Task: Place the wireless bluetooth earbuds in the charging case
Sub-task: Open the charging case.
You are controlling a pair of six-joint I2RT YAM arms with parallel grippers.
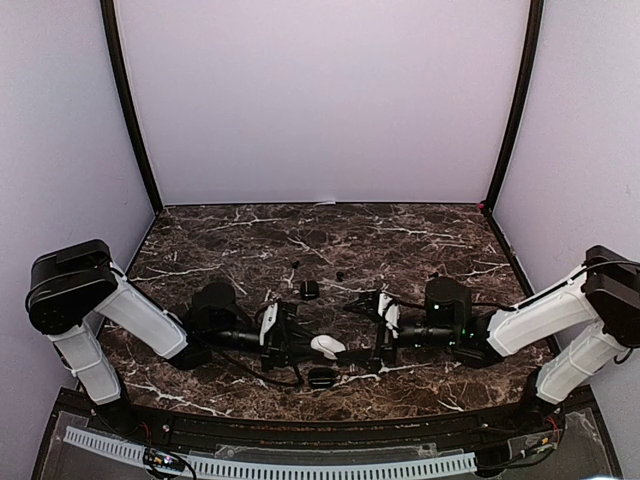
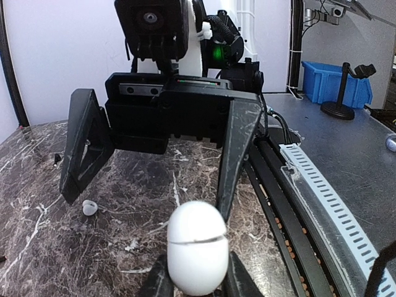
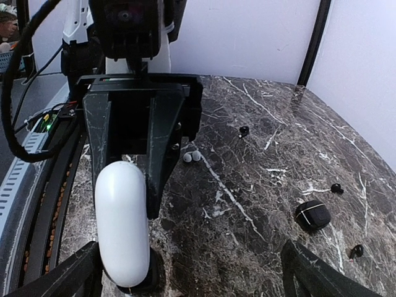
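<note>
You're clamping the left gripper on the white charging case, right gripper gaping opposite, only its view showing both white earbuds behind the left gripper, table edge running alongside.

- Top external: fixed high above the near edge, looking down and forward across the marble table to the back wall. Distant; whole workspace in frame.
- Left wrist: low and close, facing rightward, head-on to the right gripper.
- Right wrist: low and close, facing the opposite way, onto the left gripper.
- Shared: all three views take in the white case at the table's middle. The wrist views face each other across it.
</note>
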